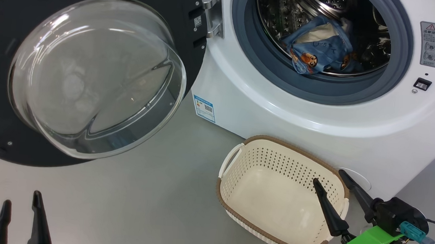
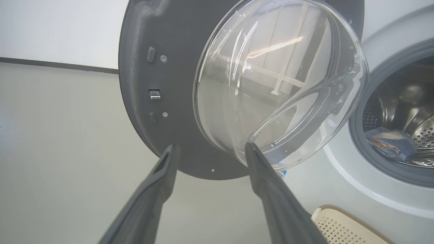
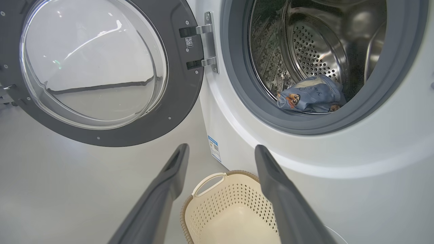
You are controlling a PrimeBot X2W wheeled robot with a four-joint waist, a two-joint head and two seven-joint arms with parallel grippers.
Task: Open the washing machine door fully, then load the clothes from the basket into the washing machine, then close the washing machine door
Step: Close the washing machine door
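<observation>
Blue clothes (image 1: 318,45) lie in washing machine (image 1: 298,118) drum (image 1: 282,11), basket (image 1: 276,160) on floor (image 1: 138,208), L gripper (image 1: 22,197) & R gripper (image 1: 328,175) apart.

The washing machine door (image 1: 90,78) was swung open to the left of the washing machine (image 1: 317,121). The clothes (image 1: 319,48) were lodged in the drum (image 1: 286,12). The basket (image 1: 276,160) was set on the floor (image 1: 138,208) just before the machine, below its opening.

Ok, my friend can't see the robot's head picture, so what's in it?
A white washing machine stands with its round door wide open and blue bear-print clothes lying in its steel drum. An empty cream basket sits on the floor in front, with the open right tool over its right end.
</observation>
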